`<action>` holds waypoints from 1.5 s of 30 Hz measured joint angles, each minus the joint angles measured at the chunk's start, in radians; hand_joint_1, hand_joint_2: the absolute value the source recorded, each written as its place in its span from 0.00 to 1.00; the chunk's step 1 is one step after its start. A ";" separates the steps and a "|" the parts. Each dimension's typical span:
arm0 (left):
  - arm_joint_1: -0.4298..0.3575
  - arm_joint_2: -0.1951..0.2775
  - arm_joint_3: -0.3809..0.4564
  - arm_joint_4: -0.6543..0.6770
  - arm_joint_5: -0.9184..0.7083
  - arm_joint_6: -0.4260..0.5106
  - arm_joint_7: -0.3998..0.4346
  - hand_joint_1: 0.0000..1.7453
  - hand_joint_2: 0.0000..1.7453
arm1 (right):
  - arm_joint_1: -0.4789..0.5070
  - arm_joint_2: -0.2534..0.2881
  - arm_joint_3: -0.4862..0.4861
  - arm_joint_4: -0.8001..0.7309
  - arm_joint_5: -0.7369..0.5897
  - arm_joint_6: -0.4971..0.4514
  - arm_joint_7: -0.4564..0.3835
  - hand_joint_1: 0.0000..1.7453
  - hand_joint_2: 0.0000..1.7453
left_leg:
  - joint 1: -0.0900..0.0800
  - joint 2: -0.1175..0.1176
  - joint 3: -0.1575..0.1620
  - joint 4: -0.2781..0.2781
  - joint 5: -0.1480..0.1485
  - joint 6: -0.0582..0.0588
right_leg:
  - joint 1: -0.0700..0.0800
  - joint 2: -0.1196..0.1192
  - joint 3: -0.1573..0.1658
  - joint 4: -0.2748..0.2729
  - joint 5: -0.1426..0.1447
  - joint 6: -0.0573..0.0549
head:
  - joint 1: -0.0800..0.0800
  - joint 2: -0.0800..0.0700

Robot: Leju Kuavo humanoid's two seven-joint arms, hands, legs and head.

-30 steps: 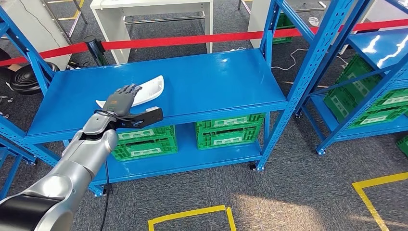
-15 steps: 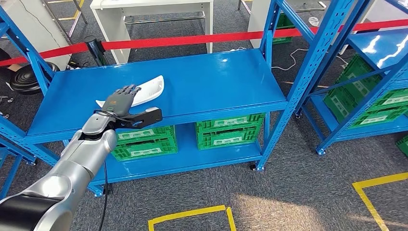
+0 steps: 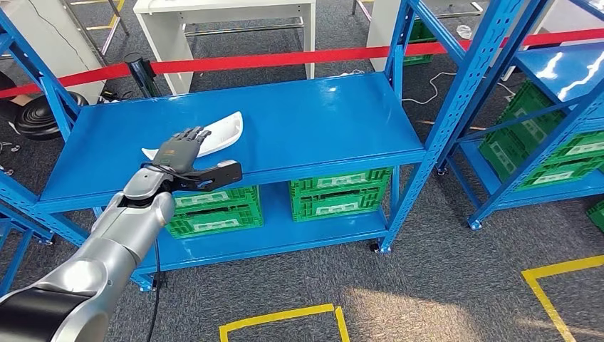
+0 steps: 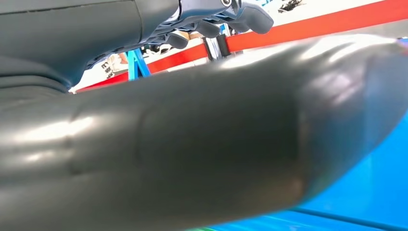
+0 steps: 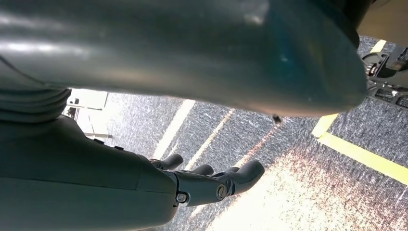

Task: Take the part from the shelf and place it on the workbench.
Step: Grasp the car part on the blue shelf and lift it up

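I have the left hand point(image 3: 181, 151) out over the near-left stretch of the blue shelf point(image 3: 306, 121), and the part point(image 3: 214, 135) lies just beyond it, on the far-right side of the fingers point(image 3: 194, 133). The fingertips overlap the part's near edge in the head view; whether they touch it or hover just above I cannot tell. The fingers are spread and extended with nothing between them, so I read the hand as empty and open. The part's long axis runs on a diagonal, from a narrow tip at the near left up to a broad, rounded end at the far right, roughly in line with my forearm. My judgement is that the grasp has to reach a little farther along that axis and close across the narrow width, not the length.

The part is white, smooth, thin and gently curved, like a moulded plastic shell with a raised rim; I expect it to be light and slippery on the glossy painted steel.

The right hand point(image 5: 211, 185) hangs low over grey carpet, fingers loosely curled around nothing, well away from the shelf. The left arm is clearly the nearer one.
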 joint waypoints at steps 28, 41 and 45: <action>-0.012 -0.019 0.002 0.006 -0.020 0.041 -0.003 0.00 0.00 | 0.001 0.008 -0.002 0.004 -0.001 -0.002 -0.021 0.00 0.00 | 0.045 0.002 0.058 -0.021 -0.039 -0.055 | -0.032 0.014 -0.029 0.048 -0.024 0.006 | 0.004 0.000; -0.012 -0.011 0.002 0.018 -0.033 0.009 0.052 0.00 0.00 | 0.001 0.006 -0.002 0.004 0.005 -0.001 -0.021 0.00 0.00 | 0.043 0.001 0.061 -0.017 -0.041 -0.070 | -0.030 0.012 -0.008 0.028 -0.017 0.016 | 0.005 0.000; -0.011 -0.004 0.002 0.022 -0.035 0.009 0.040 0.00 1.00 | 0.001 0.006 -0.002 0.004 0.007 0.000 -0.021 0.00 0.00 | 0.043 0.001 0.061 -0.015 -0.042 -0.067 | -0.030 0.012 -0.005 0.024 -0.016 0.018 | 0.005 0.000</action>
